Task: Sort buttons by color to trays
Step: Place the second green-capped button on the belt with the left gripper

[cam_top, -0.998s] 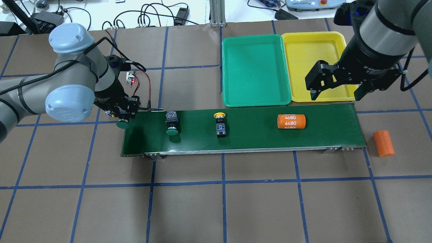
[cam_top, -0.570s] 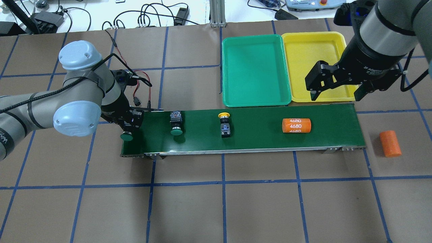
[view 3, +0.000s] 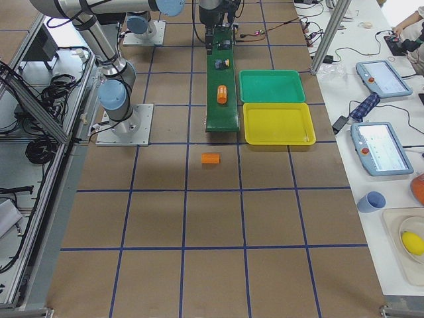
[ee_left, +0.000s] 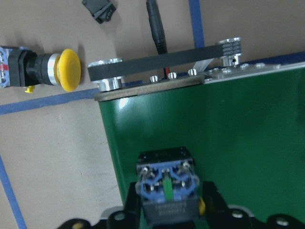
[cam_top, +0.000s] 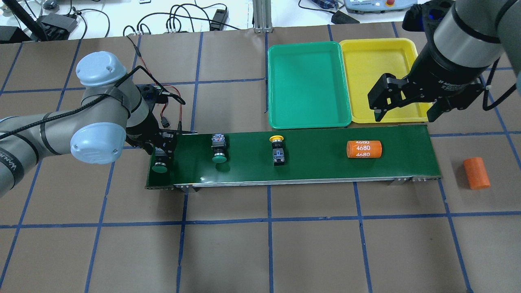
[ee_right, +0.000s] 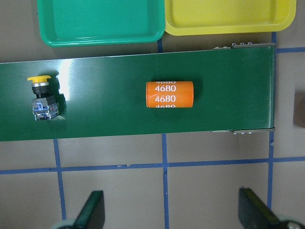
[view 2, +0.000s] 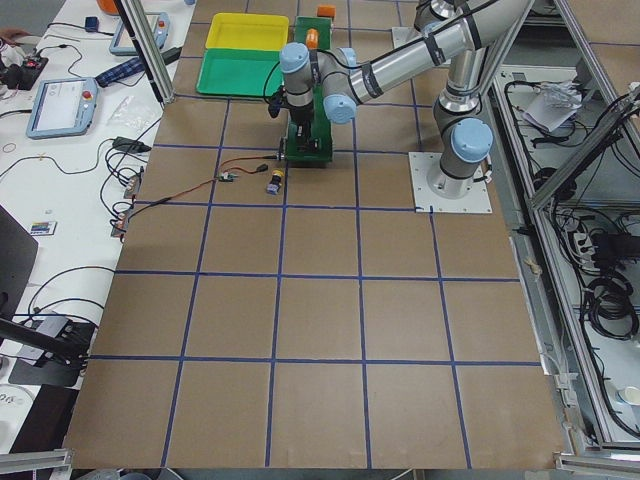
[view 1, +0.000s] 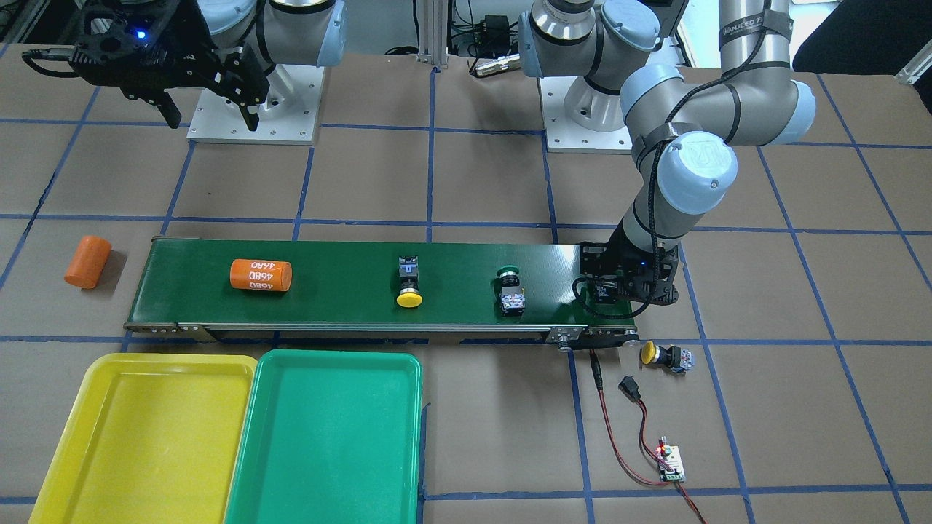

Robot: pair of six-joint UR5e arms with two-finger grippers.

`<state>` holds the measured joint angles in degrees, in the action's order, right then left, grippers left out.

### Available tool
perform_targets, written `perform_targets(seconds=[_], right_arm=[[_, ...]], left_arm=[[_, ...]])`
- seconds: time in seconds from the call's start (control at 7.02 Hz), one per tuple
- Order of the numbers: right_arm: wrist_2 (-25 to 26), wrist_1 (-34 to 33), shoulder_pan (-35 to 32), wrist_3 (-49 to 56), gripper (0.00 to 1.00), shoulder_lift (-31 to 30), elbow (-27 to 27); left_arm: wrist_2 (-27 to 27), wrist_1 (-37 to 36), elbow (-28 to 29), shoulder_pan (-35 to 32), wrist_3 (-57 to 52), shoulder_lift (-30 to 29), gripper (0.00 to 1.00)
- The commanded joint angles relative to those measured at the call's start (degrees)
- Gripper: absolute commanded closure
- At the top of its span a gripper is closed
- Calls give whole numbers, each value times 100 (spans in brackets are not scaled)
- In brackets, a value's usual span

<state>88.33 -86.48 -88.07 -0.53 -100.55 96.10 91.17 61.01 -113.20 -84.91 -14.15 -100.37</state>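
Observation:
My left gripper (cam_top: 163, 149) is opening around a green-capped button (cam_top: 160, 166) over the left end of the belt; its blue-grey contact block (ee_left: 167, 183) sits between the fingers in the left wrist view. A second green button (cam_top: 218, 151) and a yellow button (cam_top: 278, 149) lie on the belt. Another yellow button (view 1: 664, 356) lies on the table beside the belt's end. My right gripper (cam_top: 405, 108) hangs open and holds nothing, high up and clear of the yellow tray (cam_top: 374, 69). Neither that tray nor the green tray (cam_top: 309, 81) has anything in it.
The dark-green conveyor belt (cam_top: 317, 165) carries an orange cylinder (cam_top: 364, 149) marked 4680. A second orange cylinder (cam_top: 476, 173) lies on the table past the belt's right end. A small circuit board (view 1: 670, 462) with red and black wires lies near the belt's left end.
My left gripper has moved the green button a little down and rightward over the belt's end. The things on the belt have drifted right. The loose orange cylinder rolled right. The right arm stayed still.

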Motion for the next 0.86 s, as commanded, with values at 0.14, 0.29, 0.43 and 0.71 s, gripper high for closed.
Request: perform_targets(seconds=[0.14,0.29,0.43,0.71], right_arm=[[0,0,0,0,0,0,-3],[0,-9,0,0,0,0,-3],[0,0,0,0,0,0,-3],[0,0,0,0,0,0,-3]], left_arm=[[-388,-98,52,-17,78,200,0],[-416,-37,148,-17,79,402,0],[-346,-19,323,70,79,465,0],[-424,-27,841,831,262,12,0]])
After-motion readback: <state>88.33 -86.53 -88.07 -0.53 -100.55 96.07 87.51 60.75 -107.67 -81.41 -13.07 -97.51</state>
